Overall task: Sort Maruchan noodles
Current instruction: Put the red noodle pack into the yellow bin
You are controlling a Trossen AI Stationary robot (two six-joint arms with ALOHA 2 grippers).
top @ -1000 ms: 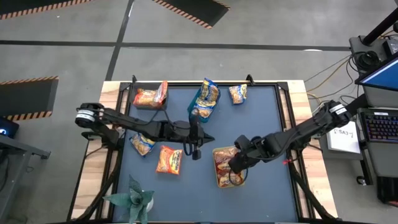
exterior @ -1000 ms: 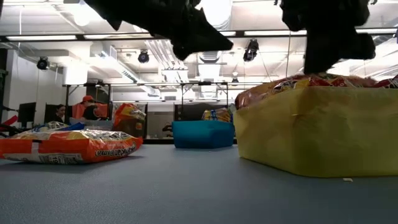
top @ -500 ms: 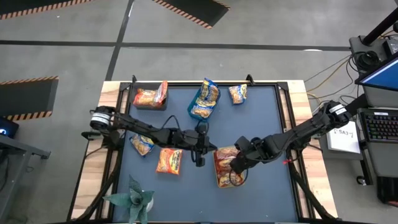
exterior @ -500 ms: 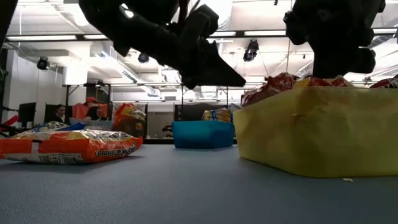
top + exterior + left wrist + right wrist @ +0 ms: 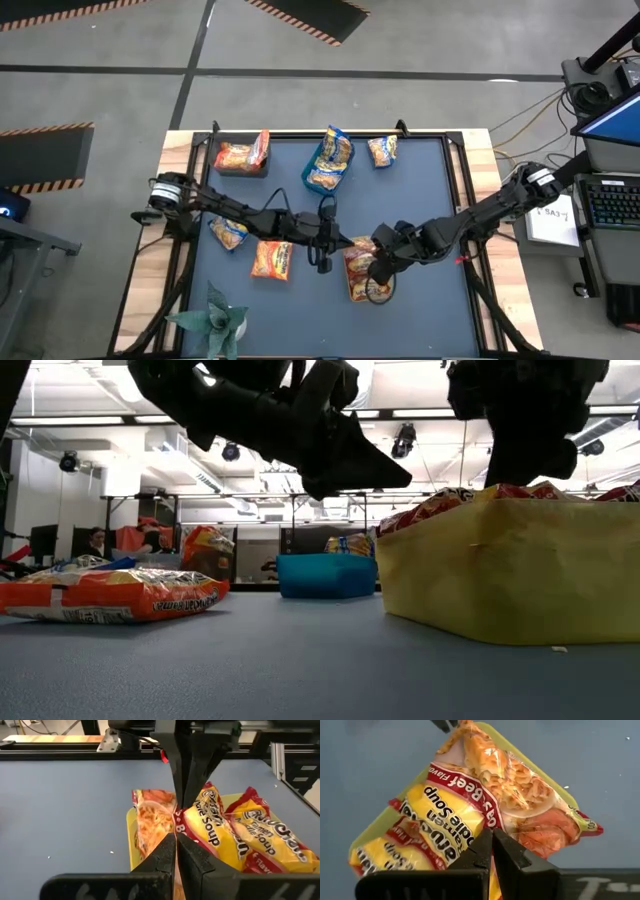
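We have red noodles (image 5: 362,266) in the yellow bin (image 5: 500,575), both our left tool (image 5: 352,243) and right tool (image 5: 377,272) closed tight and empty there, but three packets (image 5: 272,257) wait on the surface (image 5: 420,180).

Counted against the yellow-green bin (image 5: 366,268) near the table's front right: at least two red packets (image 5: 226,827) lie inside it, though how many lie beneath cannot be told. Three loose packets lie apart from it: one orange (image 5: 271,257) and one blue-and-yellow (image 5: 229,231) to its left, one small (image 5: 382,150) far behind. One blue bin (image 5: 327,160) holds packets too overlapped to count.
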